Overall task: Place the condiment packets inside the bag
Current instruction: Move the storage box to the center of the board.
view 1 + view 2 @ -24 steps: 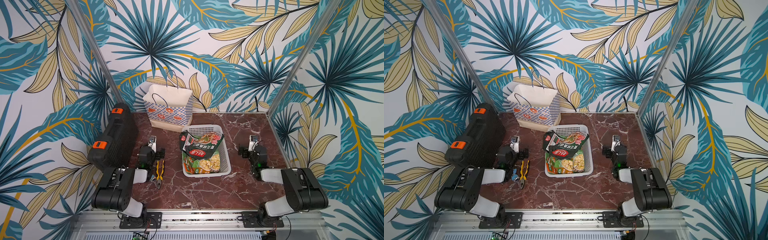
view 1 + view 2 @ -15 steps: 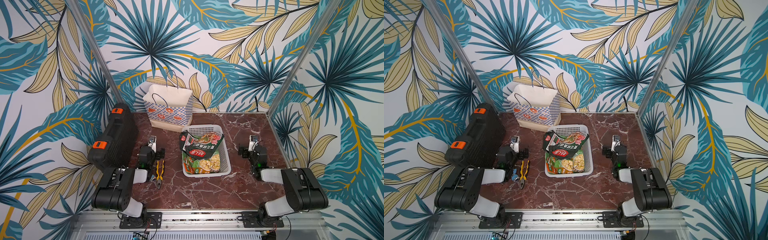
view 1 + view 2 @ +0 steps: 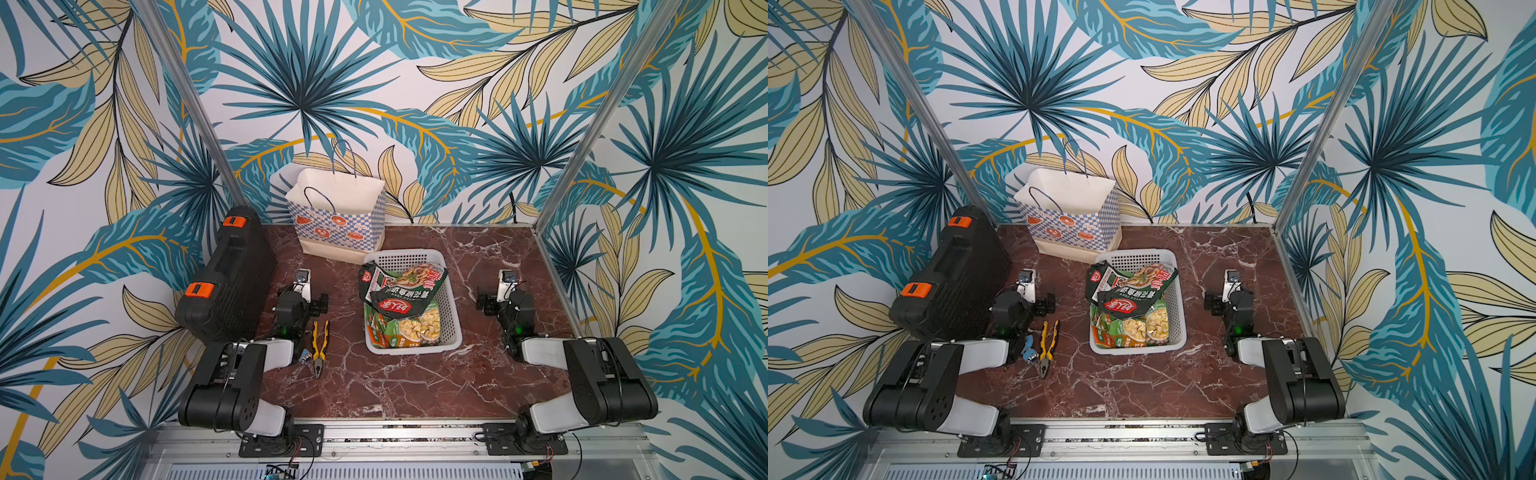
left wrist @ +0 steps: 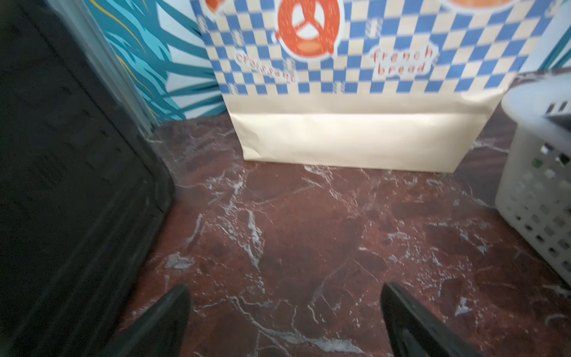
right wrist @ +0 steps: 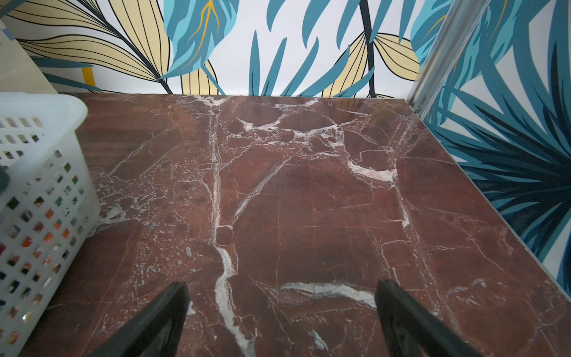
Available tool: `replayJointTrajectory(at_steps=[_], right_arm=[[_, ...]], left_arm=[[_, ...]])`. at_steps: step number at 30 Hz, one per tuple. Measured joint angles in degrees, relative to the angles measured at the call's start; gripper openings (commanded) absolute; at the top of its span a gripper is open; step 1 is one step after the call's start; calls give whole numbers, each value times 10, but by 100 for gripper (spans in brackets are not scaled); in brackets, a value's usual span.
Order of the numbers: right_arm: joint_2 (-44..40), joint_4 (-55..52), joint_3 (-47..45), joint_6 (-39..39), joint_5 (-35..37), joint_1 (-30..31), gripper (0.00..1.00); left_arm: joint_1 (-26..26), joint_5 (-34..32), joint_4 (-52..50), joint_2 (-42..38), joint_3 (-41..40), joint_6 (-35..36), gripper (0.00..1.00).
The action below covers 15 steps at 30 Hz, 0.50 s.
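Nearest the front edge, left arm (image 3: 232,374) and right arm (image 3: 598,374) sit folded low on the red-brown marble table (image 3: 395,386), one on each side.

Left gripper (image 4: 285,290): jaws spread wide, nothing between them, bare marble underneath. Right gripper (image 5: 282,286): same, jaws wide apart, holding nothing, over bare table.

Yellow-handled pliers (image 3: 319,347) lie flat just beside the left arm, on its basket side. A small blue object (image 3: 1029,349) lies next to them against the arm; can't tell what it is.

Mid-table, between the two grippers, is a white perforated basket (image 3: 451,316) with the condiment packets (image 3: 409,316) inside. Small green-orange packets (image 3: 415,330) lie at the basket's near end. Two large dark packets (image 3: 399,303) sit on top towards the far end, the farther one poking over the left rim.

Black tool case (image 3: 232,278) with orange latches stands on edge at the left side, close to the left gripper.

Farthest back, the paper gift bag (image 3: 338,220) stands upright by the back wall, mouth open, blue cord handles up. Its near corner is just beside the basket's far rim; can't tell if they touch.
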Motion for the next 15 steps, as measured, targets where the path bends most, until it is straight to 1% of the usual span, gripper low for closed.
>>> replayJointTrajectory(at_steps=[3, 6, 10, 15], right_arm=[[-53, -67, 14, 8, 9, 0, 100], [-97, -179, 78, 24, 12, 0, 100], [-150, -277, 131, 56, -5, 0, 100], [-212, -410, 164, 114, -39, 0, 100]], left_arm=[[-7, -23, 5, -62, -21, 0, 100], [-16, -44, -11, -130, -31, -8, 100], [-21, -79, -85, -225, -26, -59, 100], [-21, -60, -206, -293, -2, -141, 100]])
